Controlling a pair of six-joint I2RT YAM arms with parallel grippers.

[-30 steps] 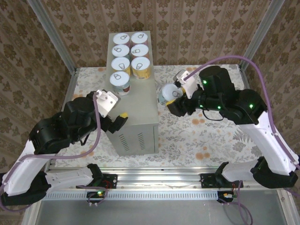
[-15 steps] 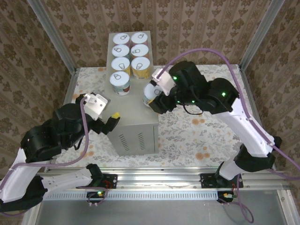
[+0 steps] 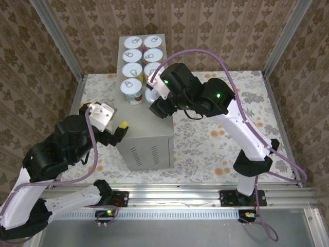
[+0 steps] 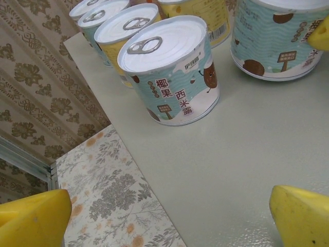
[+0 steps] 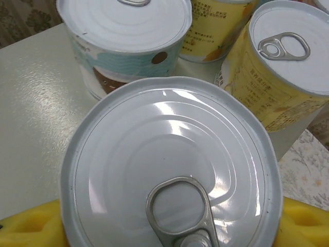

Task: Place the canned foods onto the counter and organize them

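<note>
Entry: held can [image 5: 172,154], teal-and-white label, white lid with pull tab, pinched between the yellow pads [image 5: 31,226] of the right claw [image 5: 167,229]. We log it upright, long axis vertical, tab ring on the claw's side of the lid, base at the grey tabletop [image 3: 146,123], nearest in the right-hand column. Neighbours crowding it: a teal can [image 4: 169,72] just beside it and a yellow can [image 5: 280,72] close behind; we note further cans in two columns running away, all upright. Left claw [image 4: 167,218]: spread wide, empty, at the tabletop's left edge above the floral surface [image 4: 113,206].
</note>
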